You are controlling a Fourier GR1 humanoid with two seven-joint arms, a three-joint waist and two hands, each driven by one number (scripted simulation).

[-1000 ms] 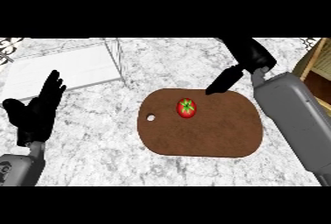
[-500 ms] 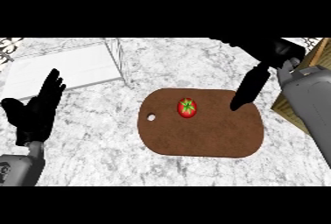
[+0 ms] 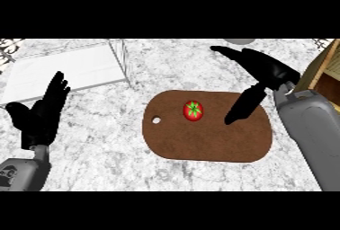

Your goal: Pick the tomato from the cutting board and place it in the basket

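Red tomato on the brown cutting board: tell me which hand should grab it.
Right. The right hand hangs open over the brown cutting board near the red tomato; the left hand rests open off the board, farther away.

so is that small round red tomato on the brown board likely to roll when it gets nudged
Probably: the small round red tomato looks round, so a sideways nudge may roll it across the flat brown cutting board. Its smooth skin may also slip between the right hand fingers.
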